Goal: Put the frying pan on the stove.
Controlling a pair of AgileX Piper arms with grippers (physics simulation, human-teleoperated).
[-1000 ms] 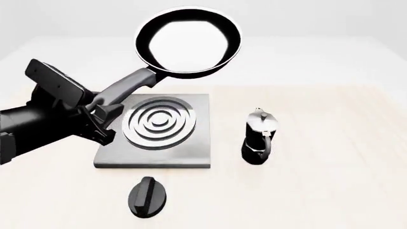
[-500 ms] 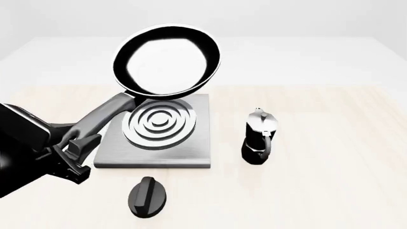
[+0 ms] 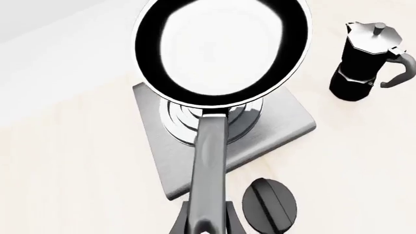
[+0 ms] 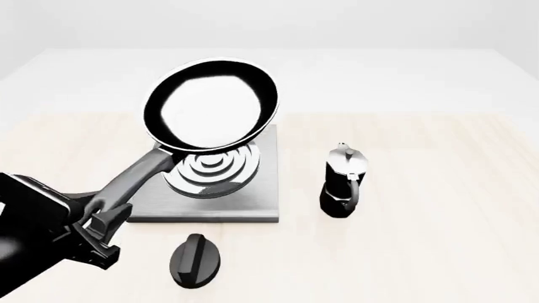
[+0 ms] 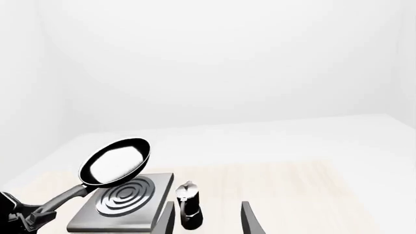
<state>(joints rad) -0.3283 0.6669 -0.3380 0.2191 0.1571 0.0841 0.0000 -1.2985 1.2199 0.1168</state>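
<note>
The frying pan is held in the air over the stove, tilted with its pale inside facing the front camera. My left gripper is shut on the end of its long grey handle, near the table's front left. In the left wrist view the frying pan covers most of the burner rings, with the stove slab below it. My right gripper shows only in its own view, open and empty, far back from the frying pan and the stove.
A black-and-silver moka pot stands upright on the table right of the stove. A small black oval knob lies in front of the stove, close to my left gripper. The moka pot is far from my right fingers.
My left arm has drawn back toward the front left and lowered. The pan came down and nearer with it, from behind the stove to over the burner rings.
</note>
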